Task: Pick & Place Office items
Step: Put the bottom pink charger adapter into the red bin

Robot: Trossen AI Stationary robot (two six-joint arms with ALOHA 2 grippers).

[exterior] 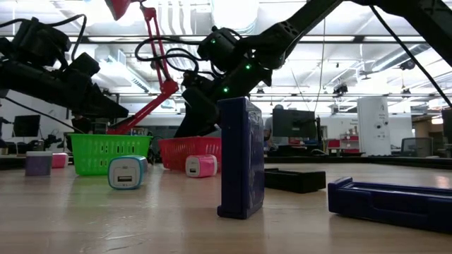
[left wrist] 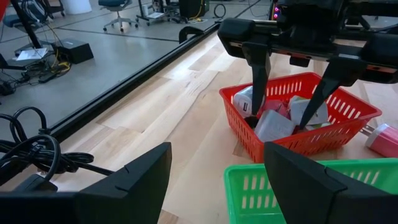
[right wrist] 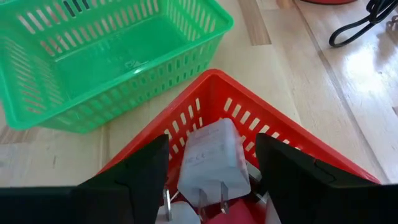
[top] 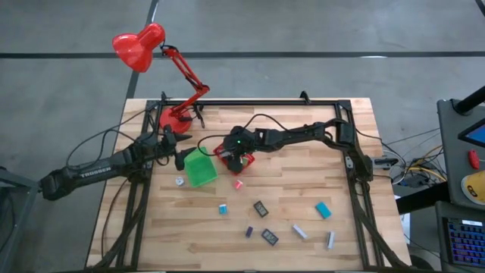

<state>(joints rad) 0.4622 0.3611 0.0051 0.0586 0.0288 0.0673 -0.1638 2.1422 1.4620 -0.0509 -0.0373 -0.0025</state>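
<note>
The job looks partly done. The red bin (left wrist: 298,118) already has a few small things in it, like a white plug block (right wrist: 214,158) and some pale boxes. The green bin (top: 201,168) looks empty.

The right claw (left wrist: 292,102) hangs over the red bin with its fingers partly open and dipped inside. It holds nothing. The white plug block lies between the fingers but is not pinched. The left claw (top: 182,155) waits just beside the green bin, at about 9 o'clock from it. It is open and empty too.

Lots of things are left on the counter (top: 303,129). A pink block (top: 238,183) sits near the red bin, at about 6 o'clock. A white cube (top: 179,181), a blue-and-white cube (top: 223,208), black pieces (top: 261,208), a teal block (top: 323,210) and grey sticks (top: 300,230) lie farther toward 5 o'clock.

There is open room there for picking. The two bins sit close together, so both arms are crowded. The lamp base (top: 174,119) stands near 11 o'clock, with its cords beside it.
</note>
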